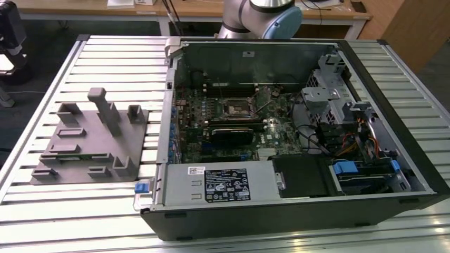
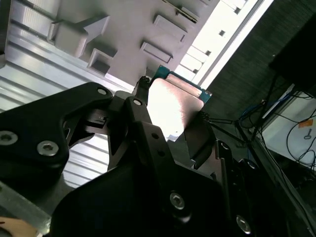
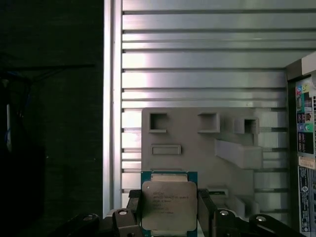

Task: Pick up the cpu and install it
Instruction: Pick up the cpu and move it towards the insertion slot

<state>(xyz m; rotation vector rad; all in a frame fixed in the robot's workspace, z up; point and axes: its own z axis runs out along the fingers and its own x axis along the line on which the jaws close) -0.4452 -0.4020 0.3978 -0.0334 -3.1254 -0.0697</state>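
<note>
The cpu (image 3: 169, 205), a flat square chip with a silver-grey top and a green rim, sits between the two black fingers of my gripper (image 3: 169, 215), which is shut on its opposite edges. In the second wrist view the cpu (image 2: 173, 103) shows its shiny face, clamped by the gripper (image 2: 168, 128). It hangs well above the grey fixture (image 3: 197, 143) on the slatted table. In the exterior view the black socket frame (image 1: 235, 108) lies in the middle of the motherboard inside the open computer case (image 1: 393, 174).
The grey fixture (image 1: 91, 142) with raised blocks and pockets lies on the slatted metal table (image 1: 84, 211) at the exterior view's left of the case. The arm's base (image 1: 260, 16) stands behind the case. A power supply (image 1: 218, 182) and drive bays fill the case's near side.
</note>
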